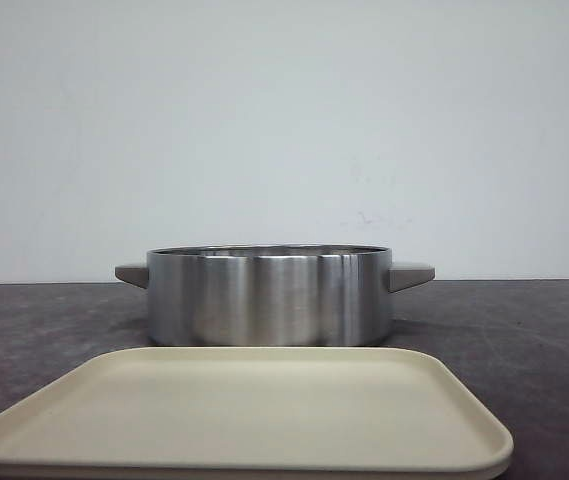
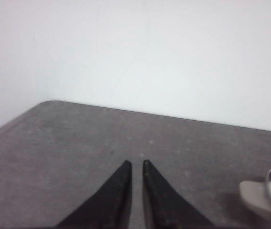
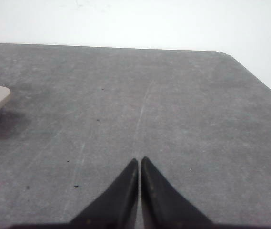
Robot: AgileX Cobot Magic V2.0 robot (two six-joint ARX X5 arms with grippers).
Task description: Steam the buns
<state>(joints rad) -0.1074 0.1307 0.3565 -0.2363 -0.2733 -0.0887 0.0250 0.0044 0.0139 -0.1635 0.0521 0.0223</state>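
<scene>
No buns showed (likely soft, best cupped low at the sides), and both end effectors, left (image 2: 136,164) and right (image 3: 139,161), sat pressed together.

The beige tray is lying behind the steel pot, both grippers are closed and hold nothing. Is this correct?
Not quite: in the front view the beige tray lies in front of the steel pot, nearer the robot. The left gripper and right gripper are indeed closed and empty.
</scene>
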